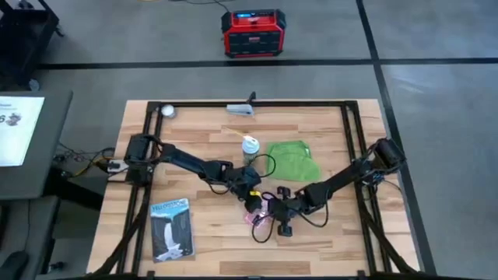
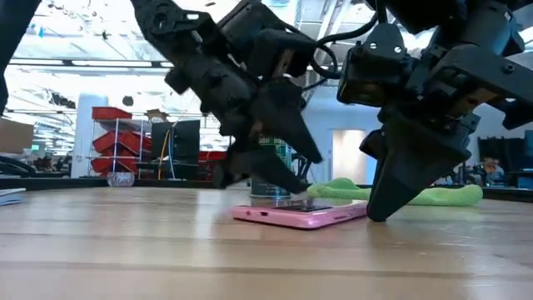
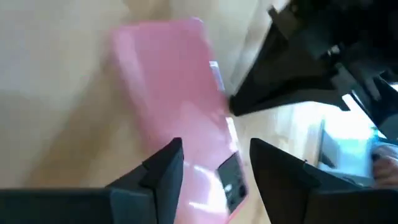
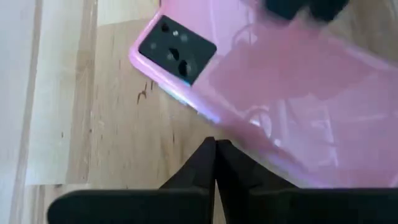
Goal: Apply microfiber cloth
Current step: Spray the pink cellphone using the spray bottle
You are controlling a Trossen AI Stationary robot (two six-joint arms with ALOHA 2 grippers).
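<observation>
The bright green microfiber cloth [image 1: 294, 159] lies rumpled on the table, toward its far right, and no gripper touches it; it also shows in the low view [image 2: 441, 196]. A pink phone [image 1: 259, 218] lies flat, camera side up, between both grippers. My left gripper [image 3: 214, 155] hovers open over the phone's camera end [image 3: 230, 180], with one finger above the phone's back and the other beyond its edge. My right gripper [image 4: 215, 144] is shut, and its tips stand at table level beside the phone's long edge [image 4: 205, 118]. My left gripper slants down over the phone's camera end; I cannot tell whether either finger [image 2: 291, 187] touches it. My right gripper points its shut fingertips [image 2: 381, 212] down at the table right beside the phone's edge [image 2: 360, 210]; whether they touch the phone cannot be told.
A lidded container [image 1: 249, 146] stands just beyond the grippers, left of the cloth. A blue-grey booklet [image 1: 171, 227] lies near the front left. A white ball [image 1: 166, 110] and a grey item [image 1: 240, 109] sit at the far edge. Black frame rails [image 1: 354, 148] border the table.
</observation>
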